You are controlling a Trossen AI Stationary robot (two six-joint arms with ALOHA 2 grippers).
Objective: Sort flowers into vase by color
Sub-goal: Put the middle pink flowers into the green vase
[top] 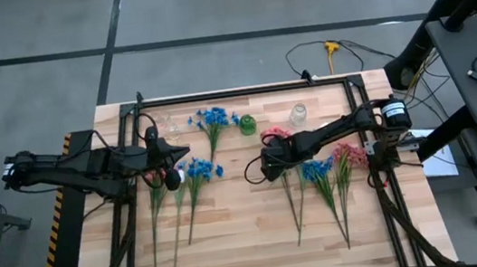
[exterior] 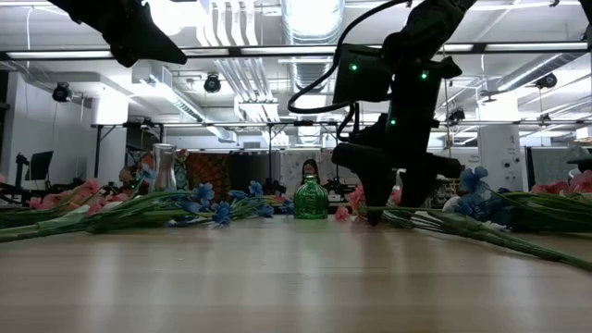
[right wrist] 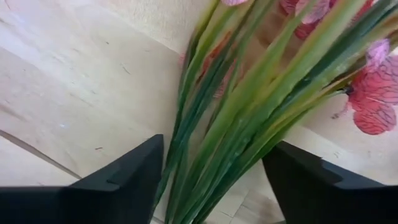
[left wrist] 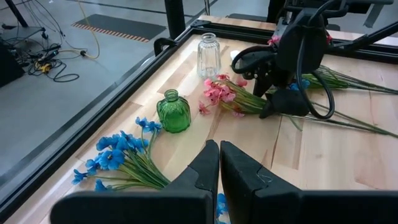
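Note:
A pink flower lies on the wooden table, its long green stem running toward the near edge. My right gripper points down over that stem just below the blossom, open, one finger on each side of the leafy stem bundle. My left gripper is shut on nothing and hovers above the blue flowers at the left. A green vase and a clear vase stand at the far side. My right gripper stands astride the pink flower's stem bundle from above, fingers across the stem, which lies flat on the table. Both fingers are close against the leaves. Whether they touch them I cannot tell.
More blue flowers lie by the green vase. A blue bunch and a pink bunch lie right of my right gripper. Another clear vase stands at the far left. Black frame rails border the table.

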